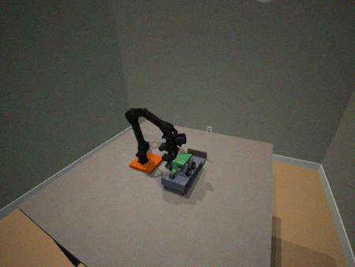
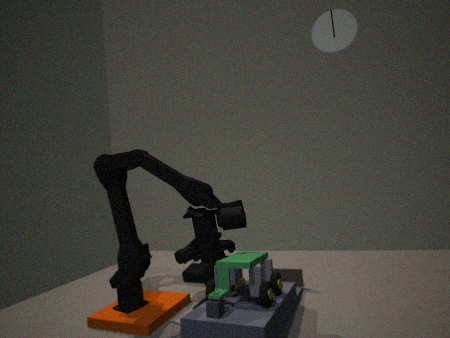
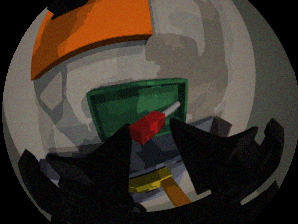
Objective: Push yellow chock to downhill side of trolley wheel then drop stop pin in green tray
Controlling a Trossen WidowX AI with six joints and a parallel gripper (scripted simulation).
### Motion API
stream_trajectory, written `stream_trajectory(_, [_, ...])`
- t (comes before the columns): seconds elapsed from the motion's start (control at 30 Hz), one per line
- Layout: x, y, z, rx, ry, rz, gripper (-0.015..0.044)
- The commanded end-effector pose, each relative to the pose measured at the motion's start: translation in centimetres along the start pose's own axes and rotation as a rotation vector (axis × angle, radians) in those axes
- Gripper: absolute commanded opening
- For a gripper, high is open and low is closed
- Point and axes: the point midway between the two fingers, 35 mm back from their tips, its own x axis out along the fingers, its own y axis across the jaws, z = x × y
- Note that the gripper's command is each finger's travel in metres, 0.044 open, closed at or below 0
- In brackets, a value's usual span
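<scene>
My gripper [image 1: 169, 159] [image 2: 198, 274] [image 3: 150, 125] points down beside the trolley, its fingers partly open. The stop pin [image 3: 147, 127] lies slanted across the gap in the wrist view, red head near the left fingertip and pale shaft over the green tray [image 3: 107, 112]. There is a gap to the right finger; I cannot tell what the pin rests on. The green-topped trolley [image 1: 182, 159] [image 2: 242, 259] stands upright on the ramp [image 1: 173, 184] [image 2: 225, 327]. The yellow chock [image 3: 152, 181] with its orange handle [image 3: 176, 193] shows below the fingers; its wheel contact is hidden.
The arm's orange base plate [image 1: 151, 167] [image 2: 165, 298] [image 3: 115, 22] is on the tray's far side in the wrist view. A brown end wall [image 1: 197, 152] [image 2: 295, 276] stands at the ramp's far end. The tray is close beside the ramp.
</scene>
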Motion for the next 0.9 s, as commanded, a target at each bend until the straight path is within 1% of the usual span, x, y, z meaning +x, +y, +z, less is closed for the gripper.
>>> stream_trajectory(0.0, [0.2, 0.2, 0.1, -0.003, -0.002, -0.003, 0.0190])
stream_trajectory(0.87, [1.0, 1.5, 0.1, -0.003, -0.002, -0.002, 0.0190])
